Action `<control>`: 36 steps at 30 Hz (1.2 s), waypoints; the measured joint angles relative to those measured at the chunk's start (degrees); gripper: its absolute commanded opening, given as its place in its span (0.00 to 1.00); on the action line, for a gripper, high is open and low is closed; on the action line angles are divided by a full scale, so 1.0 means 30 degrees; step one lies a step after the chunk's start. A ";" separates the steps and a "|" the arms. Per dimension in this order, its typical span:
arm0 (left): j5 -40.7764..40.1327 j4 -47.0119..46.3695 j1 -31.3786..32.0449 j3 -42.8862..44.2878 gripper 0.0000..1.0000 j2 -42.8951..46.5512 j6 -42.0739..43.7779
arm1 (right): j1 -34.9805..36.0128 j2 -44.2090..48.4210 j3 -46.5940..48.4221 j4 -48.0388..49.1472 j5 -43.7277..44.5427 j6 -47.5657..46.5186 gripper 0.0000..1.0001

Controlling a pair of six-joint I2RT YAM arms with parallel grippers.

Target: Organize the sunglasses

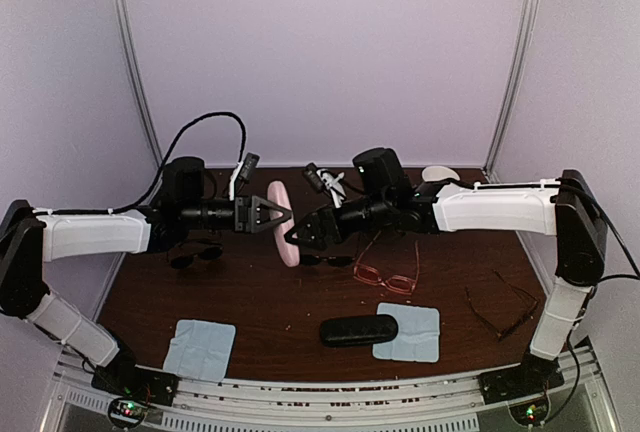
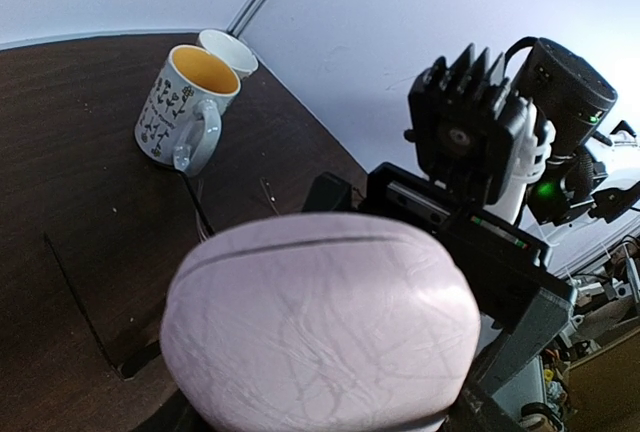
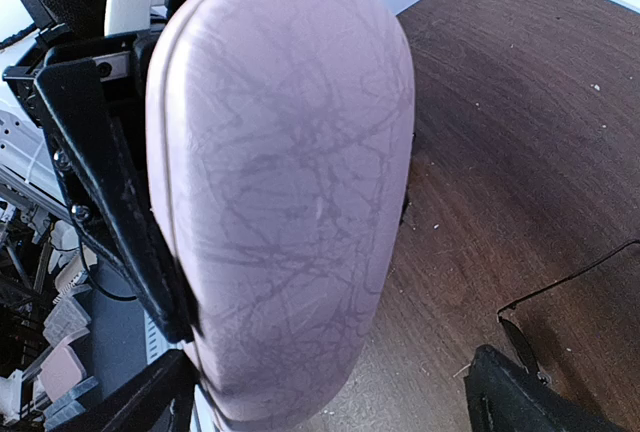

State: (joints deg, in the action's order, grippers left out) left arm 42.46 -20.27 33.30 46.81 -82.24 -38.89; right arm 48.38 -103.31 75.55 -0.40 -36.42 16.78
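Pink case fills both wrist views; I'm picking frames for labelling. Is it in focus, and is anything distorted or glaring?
Left wrist view: pink case soft, too close; mug behind it sharper; table edge bows, wide-angle. Right wrist view: case's crackle lines readable. Top view: even light, no strong glare.

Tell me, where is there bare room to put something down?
Barest: the front middle, between the left cloth and the black case. Also between the red glasses and the thin-framed pair. Crowded: the middle, around the pink case.

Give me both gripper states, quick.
Left gripper: closed on the pink oblong hard-shell glasses case.
Right gripper: open, jaws flanking that case's end.
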 measured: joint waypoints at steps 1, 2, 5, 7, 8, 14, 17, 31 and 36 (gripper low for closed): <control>0.0066 -0.0095 0.0000 -0.0007 0.00 -0.0015 -0.0058 | -0.0022 0.0000 -0.0007 0.0036 -0.0080 0.0036 0.95; 0.0095 -0.0189 0.0000 -0.0007 0.00 -0.0022 -0.0102 | -0.0073 0.0000 -0.0015 0.0087 -0.0211 0.0051 0.95; 0.0335 -0.0568 0.0000 -0.0007 0.00 -0.0087 -0.0240 | -0.0211 0.0000 -0.0036 0.0291 -0.0794 0.0051 0.95; 0.0576 -0.0816 0.0000 -0.0007 0.00 -0.0109 -0.0321 | -0.0270 0.0000 -0.0066 0.0459 -0.1137 0.0044 0.95; 0.0707 -0.0940 0.0000 -0.0007 0.00 -0.0109 -0.0379 | -0.0313 0.0000 -0.0109 0.0590 -0.1384 0.0058 0.95; 0.1464 -0.1464 0.0138 -0.0015 0.00 -0.0109 -0.0597 | -0.0554 0.0000 -0.0699 0.1938 -0.3111 0.0517 0.95; 0.1792 -0.1800 0.0291 -0.0015 0.00 -0.0109 -0.0692 | -0.0685 0.0000 -0.1049 0.2747 -0.4189 0.0940 0.96; 0.2557 -0.3198 0.0721 -0.0015 0.00 -0.0117 -0.1253 | -0.1166 0.0000 -0.2127 0.5639 -0.6870 0.2470 0.93; 0.2790 -0.4116 0.0721 -0.0036 0.00 -0.0255 -0.1909 | -0.1392 0.0000 -0.2455 0.6958 -0.7825 0.3249 0.77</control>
State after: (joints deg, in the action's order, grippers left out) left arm 50.83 -32.62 35.46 46.70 -83.00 -44.62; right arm 44.21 -103.31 68.18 20.47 -59.90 26.52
